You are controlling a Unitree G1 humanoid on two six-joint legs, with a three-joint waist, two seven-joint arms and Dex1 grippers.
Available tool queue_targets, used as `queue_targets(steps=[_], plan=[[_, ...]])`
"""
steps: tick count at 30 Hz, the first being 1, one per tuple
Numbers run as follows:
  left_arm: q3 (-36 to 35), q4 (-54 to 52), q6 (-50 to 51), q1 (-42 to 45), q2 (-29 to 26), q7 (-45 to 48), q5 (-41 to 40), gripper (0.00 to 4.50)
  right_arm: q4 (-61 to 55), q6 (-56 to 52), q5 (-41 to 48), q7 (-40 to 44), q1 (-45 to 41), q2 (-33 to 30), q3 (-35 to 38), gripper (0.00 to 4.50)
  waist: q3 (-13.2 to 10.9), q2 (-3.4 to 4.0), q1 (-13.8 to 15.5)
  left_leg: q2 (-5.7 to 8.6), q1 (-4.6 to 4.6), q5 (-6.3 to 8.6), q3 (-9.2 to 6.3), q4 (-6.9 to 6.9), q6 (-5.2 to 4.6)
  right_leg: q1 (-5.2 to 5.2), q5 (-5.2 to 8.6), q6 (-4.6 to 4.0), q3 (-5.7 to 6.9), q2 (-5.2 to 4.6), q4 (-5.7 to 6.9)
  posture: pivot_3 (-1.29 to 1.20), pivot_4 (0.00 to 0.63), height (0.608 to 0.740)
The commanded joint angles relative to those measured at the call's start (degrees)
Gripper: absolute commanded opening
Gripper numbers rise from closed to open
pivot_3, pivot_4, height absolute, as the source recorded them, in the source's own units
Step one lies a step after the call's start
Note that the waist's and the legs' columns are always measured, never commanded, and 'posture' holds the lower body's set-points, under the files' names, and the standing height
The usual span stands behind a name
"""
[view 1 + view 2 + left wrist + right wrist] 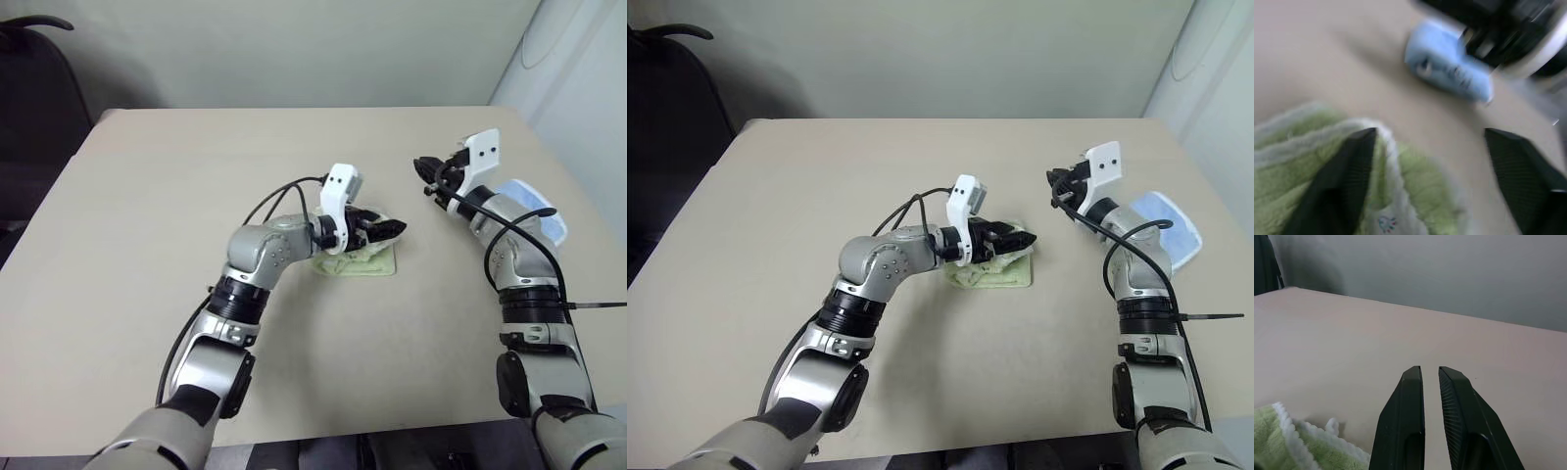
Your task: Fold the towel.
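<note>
Left eye view shows the towel [361, 260] lying as a small folded green bundle near the middle of the surface [147, 215], well away from every edge. The left pincer [384, 230] hangs just over the bundle's top, and the left wrist view shows its two black fingers [1337, 186] spread wide, one over the terry and the other out over bare surface, gripping nothing. The right pincer [425, 170] is raised off to the towel's right, toward the far right corner, with its fingers nearly together and empty; the right wrist view shows only a thin gap between them. A light blue cloth [534, 208] lies folded near the right edge, partly behind the right arm, apart from the towel.

By the look of it, the folding is at or near its end: the towel is already compact, with its white edging doubled over, and the left pincer seems to be letting a folded layer go. The next move likely calls for lifting the left pincer clear without snagging the loose top layer, then checking whether the edges line up or want a press flat.
</note>
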State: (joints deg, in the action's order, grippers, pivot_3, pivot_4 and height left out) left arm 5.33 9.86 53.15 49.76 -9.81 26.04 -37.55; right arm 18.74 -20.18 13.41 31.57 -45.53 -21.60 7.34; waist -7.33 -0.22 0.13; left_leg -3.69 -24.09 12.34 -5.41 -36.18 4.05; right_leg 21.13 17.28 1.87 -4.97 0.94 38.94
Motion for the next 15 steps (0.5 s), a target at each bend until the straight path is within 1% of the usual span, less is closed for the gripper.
queue_targets(steps=[1, 3, 4, 5, 6, 8, 11, 15], plan=[[-6.3, -6.4, 1.3, -0.7, 0.5, -0.8, -4.1, 4.41, -0.5, 0.4, -0.1, 1.8, -1.5, -0.8, -1.4, 0.60, 0.0, 0.00, 0.0, 0.00, 0.00, -0.01, 0.01, 0.01, 0.00, 0.01, 0.00, 0.00, 0.00, 0.00, 0.00, 0.00, 0.150, 0.740], [-10.6, -8.7, 0.4, -1.7, -1.1, -1.2, -5.4, 4.41, -1.3, -0.5, 1.1, 4.1, -1.6, -0.9, -2.1, 0.60, 0.0, 0.00, 0.0, 0.00, 0.00, -0.01, 0.02, 0.01, 0.00, 0.02, 0.00, 0.00, 0.00, 0.00, 0.00, 0.00, 0.150, 0.740], [-12.1, -9.2, -1.0, -2.4, -2.5, -2.0, -4.3, 4.50, -2.2, -1.5, 1.8, 5.7, -1.3, -1.2, -2.6, 0.26, 0.0, 0.00, 0.0, 0.00, 0.00, -0.01, 0.03, 0.01, 0.00, 0.03, 0.00, 0.00, 0.00, 0.00, 0.01, 0.00, 0.150, 0.740], [-12.9, -9.1, -2.1, -3.0, -3.6, -2.7, -3.0, 4.50, -3.0, -2.5, 2.3, 7.1, -1.0, -1.4, -3.1, 0.13, 0.0, 0.01, -0.1, -0.01, 0.00, -0.02, 0.04, 0.02, 0.00, 0.03, 0.00, 0.00, 0.00, 0.01, 0.00, 0.00, 0.150, 0.740], [-12.8, -8.9, -2.9, -3.5, -4.8, -2.8, -1.6, 4.50, -3.8, -3.1, 2.6, 8.2, -0.7, -1.7, -3.5, 0.06, 0.0, 0.01, -0.3, -0.01, 0.01, -0.02, 0.04, 0.01, 0.00, 0.03, 0.00, 0.00, -0.01, 0.02, 0.01, 0.00, 0.150, 0.740], [-9.1, -8.0, -6.7, -5.9, -9.5, -0.1, 4.1, 4.17, -6.6, -5.2, 3.5, 10.5, 0.4, -2.0, -4.9, 0.00, 0.0, 0.02, -0.3, -0.02, 0.02, -0.03, 0.04, 0.03, -0.02, 0.04, -0.01, -0.02, -0.01, 0.04, 0.00, 0.00, 0.150, 0.740], [-6.9, -7.7, -8.9, -7.5, -11.5, 3.1, 6.3, 3.28, -9.2, -7.3, 4.4, 12.5, 1.5, -2.3, -6.0, 0.00, 0.0, 0.02, -0.1, -0.02, 0.02, -0.04, 0.03, 0.03, -0.03, 0.03, -0.01, -0.02, -0.02, 0.03, -0.03, 0.00, 0.150, 0.740], [-1.3, -6.7, -11.8, -8.8, -11.3, 8.0, 10.0, 1.82, -13.8, -10.9, 5.6, 16.1, 4.5, -2.5, -9.3, 0.00, 0.0, 0.01, 0.7, 0.03, -0.08, -0.04, -0.02, -0.11, -0.04, 0.00, -0.04, 0.05, 0.03, -0.03, -0.04, 0.00, 0.150, 0.740]])
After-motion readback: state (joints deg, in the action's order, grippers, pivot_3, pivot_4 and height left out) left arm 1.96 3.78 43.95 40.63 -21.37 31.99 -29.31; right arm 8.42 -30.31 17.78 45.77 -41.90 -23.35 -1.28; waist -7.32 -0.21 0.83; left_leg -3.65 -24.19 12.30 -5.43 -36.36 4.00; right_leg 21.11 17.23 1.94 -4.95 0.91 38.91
